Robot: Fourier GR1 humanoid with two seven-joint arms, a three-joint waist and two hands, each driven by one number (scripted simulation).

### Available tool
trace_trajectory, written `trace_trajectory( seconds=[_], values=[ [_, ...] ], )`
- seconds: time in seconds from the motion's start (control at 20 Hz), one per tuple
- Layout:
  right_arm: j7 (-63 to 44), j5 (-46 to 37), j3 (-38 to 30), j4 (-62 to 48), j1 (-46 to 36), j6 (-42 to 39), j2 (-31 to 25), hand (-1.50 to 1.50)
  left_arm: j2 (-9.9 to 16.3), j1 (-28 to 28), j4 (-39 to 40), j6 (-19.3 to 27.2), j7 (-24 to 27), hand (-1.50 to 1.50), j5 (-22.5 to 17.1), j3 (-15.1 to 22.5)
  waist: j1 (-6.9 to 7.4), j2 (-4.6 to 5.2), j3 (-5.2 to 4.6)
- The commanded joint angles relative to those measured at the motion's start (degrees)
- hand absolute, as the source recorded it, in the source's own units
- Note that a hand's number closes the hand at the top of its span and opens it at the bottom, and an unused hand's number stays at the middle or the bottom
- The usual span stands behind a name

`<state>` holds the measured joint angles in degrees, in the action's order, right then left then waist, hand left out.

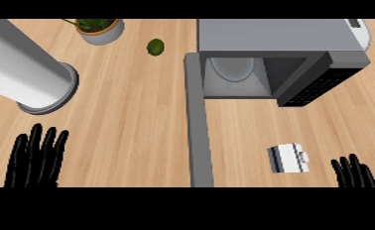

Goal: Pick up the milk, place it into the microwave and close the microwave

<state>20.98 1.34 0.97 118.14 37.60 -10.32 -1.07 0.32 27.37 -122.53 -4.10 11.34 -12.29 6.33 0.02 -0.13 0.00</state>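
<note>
While the left hand (pixel 35 157) rests with fingers straight and spread at the lower left of the worktop (pixel 132 110), nothing of the task looks done yet. A tall grey cylinder (pixel 33 73) stands above it, with a potted plant (pixel 99 28) and a small green fruit (pixel 155 46) further along. The microwave (pixel 282 40) gapes, its door (pixel 196 120) swung wide toward the robot. The milk (pixel 288 158) lies on the worktop in front, ungrasped. Just right, the right hand (pixel 353 172) shows only straight, parted fingers, holding nothing. Picking, placing and closing remain.
</note>
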Motion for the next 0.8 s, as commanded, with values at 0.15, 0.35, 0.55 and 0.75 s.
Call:
trace_trajectory(
  seconds=[0.15, 0.35, 0.55, 0.75],
  values=[
    [6.89, -1.75, -1.72, -14.25, -6.02, 2.86, 1.04, -1.5, 1.02, 7.71, -3.65, -3.43, 2.89, -1.5, -1.81, 0.62, 0.32, 0.02, 0.01],
    [8.24, -2.0, -2.98, -19.48, -10.32, 7.82, 1.05, -1.5, -0.3, 6.7, 0.12, -1.22, 6.7, -1.5, 1.7, 3.52, 0.17, 0.07, 0.01],
    [14.05, -2.22, -7.19, -30.16, -13.44, 8.41, 1.02, -1.5, 0.24, 3.1, 3.18, -2.12, 6.98, -1.5, 0.95, -0.11, 0.09, 0.14, 0.03],
    [20.16, -2.04, -9.34, -39.22, -15.45, 8.47, 0.47, -1.5, 0.62, 10.26, -1.22, -4.03, 7.15, -1.5, -0.82, 1.6, 0.35, 0.06, 0.04]
  ],
)
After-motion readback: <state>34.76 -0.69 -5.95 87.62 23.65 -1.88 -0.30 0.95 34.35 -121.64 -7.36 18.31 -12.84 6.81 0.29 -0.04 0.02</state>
